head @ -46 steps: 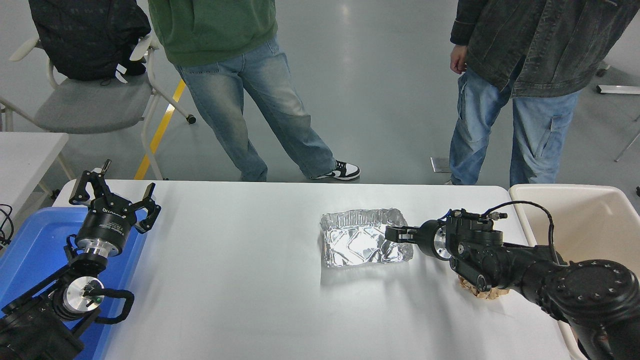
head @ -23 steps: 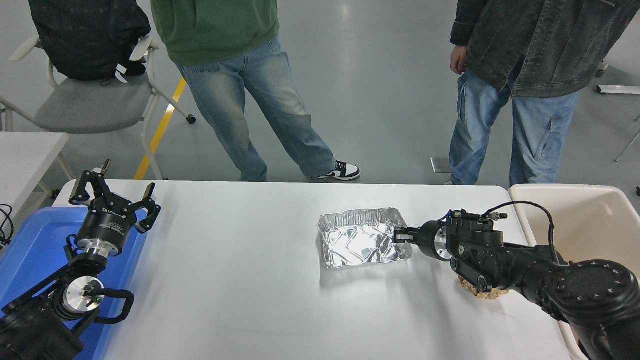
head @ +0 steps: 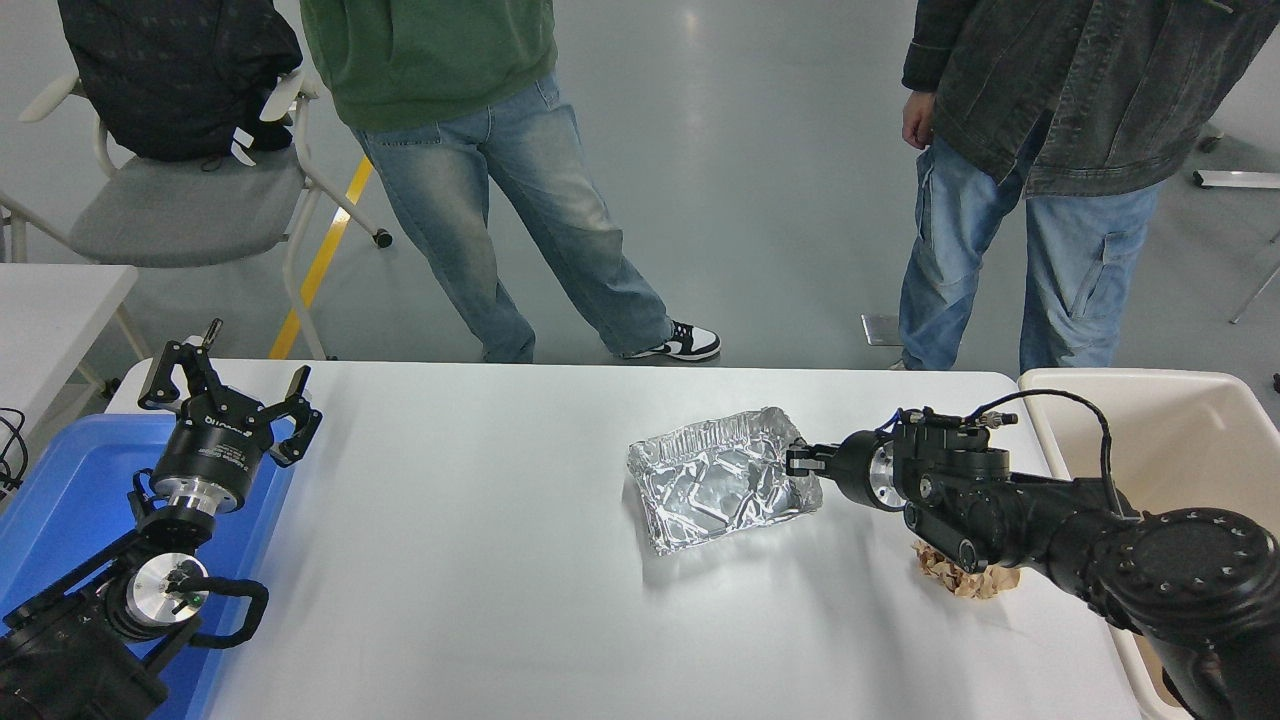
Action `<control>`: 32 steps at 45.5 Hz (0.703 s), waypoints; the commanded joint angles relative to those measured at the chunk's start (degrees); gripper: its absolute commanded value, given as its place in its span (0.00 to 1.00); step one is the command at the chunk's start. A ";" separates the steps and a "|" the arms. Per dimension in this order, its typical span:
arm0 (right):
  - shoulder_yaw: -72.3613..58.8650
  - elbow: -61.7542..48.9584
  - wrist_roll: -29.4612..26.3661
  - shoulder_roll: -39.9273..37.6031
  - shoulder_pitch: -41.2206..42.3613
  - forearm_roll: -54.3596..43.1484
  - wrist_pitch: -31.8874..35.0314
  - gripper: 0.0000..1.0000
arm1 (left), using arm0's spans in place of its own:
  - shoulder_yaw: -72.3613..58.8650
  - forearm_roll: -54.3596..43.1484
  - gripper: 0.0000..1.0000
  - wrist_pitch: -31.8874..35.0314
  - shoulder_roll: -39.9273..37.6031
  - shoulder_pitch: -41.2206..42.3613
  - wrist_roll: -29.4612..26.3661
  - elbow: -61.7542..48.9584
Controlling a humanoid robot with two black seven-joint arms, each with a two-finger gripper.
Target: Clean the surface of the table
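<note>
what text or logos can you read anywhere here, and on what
White lettering on the left tool, on its black body: too small and blurred to read.
Nothing legible on the foil tray, the beige bin, the blue bin or the table surface.

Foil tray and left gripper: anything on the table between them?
Nothing: in the head view the table is bare white from the left gripper across to the foil tray.

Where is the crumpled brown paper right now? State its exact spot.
In the head view, the crumpled brown paper lies on the table surface at the right, partly under the right arm, near the beige bin.
</note>
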 commanded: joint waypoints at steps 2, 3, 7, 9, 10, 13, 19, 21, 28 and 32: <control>0.20 12.37 0.88 -8.03 4.31 2.29 0.83 0.00 | 0.00 0.00 0.99 0.00 0.00 0.00 0.00 0.00; 0.20 14.40 0.79 -9.18 4.84 2.65 0.83 0.00 | 0.00 0.00 0.99 0.00 0.00 0.00 0.00 0.00; 0.20 22.22 0.44 -13.49 7.21 3.96 0.48 0.00 | 0.00 0.00 0.99 0.00 0.00 0.00 0.00 0.00; 0.28 26.97 0.35 -16.13 8.79 4.41 0.04 0.00 | 0.00 0.00 0.99 0.00 0.00 0.00 0.00 0.00; 0.28 28.29 0.27 -16.92 9.15 4.49 -0.13 0.00 | 0.00 0.00 0.99 0.00 0.00 0.00 0.00 0.00; 0.28 31.99 0.18 -19.21 10.20 4.49 -0.31 0.00 | 0.00 0.00 0.99 0.00 0.00 0.00 0.00 0.00; 0.99 36.56 0.18 -23.16 11.61 4.49 -1.19 0.00 | 0.00 0.00 0.99 0.00 0.00 0.00 0.00 0.00; 1.34 37.79 0.27 -24.48 12.05 4.49 -1.19 0.00 | 0.00 0.00 0.99 0.00 0.00 0.00 0.00 0.00; 1.51 42.01 0.18 -28.35 13.54 4.58 -1.10 0.00 | 0.00 0.00 0.99 0.00 0.00 0.00 0.00 0.00; 1.51 43.86 0.18 -30.37 14.77 4.58 -1.01 0.00 | 0.00 0.00 0.99 0.00 0.00 0.00 0.00 0.00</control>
